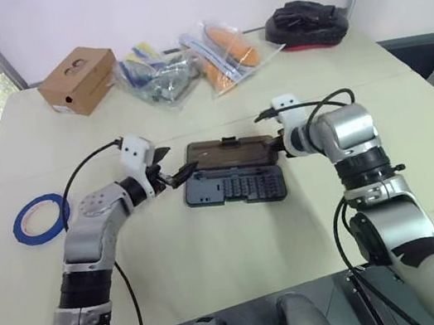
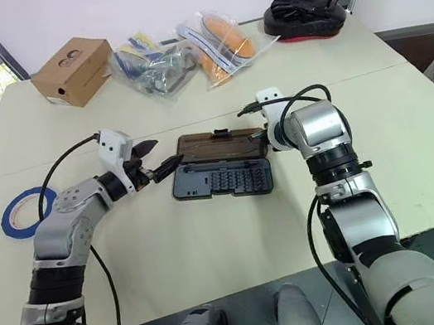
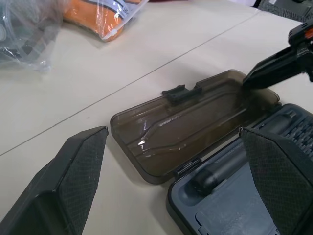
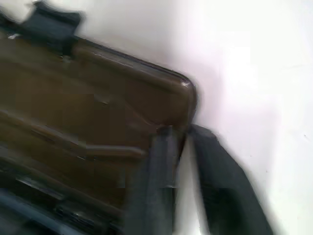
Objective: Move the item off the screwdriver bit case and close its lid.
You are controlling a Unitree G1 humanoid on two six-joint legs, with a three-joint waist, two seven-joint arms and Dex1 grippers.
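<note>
no readable text, labels or numbers

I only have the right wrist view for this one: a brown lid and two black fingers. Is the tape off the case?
Observer: Yes. The blue tape roll lies on the table, well to the left of the case.
Operator: Is the lid closed?
Observer: No. The lid lies open and flat on the table behind the tray of bits.
Operator: Where is the left gripper?
Observer: The left gripper is at the case's left end, jaws open.
</note>
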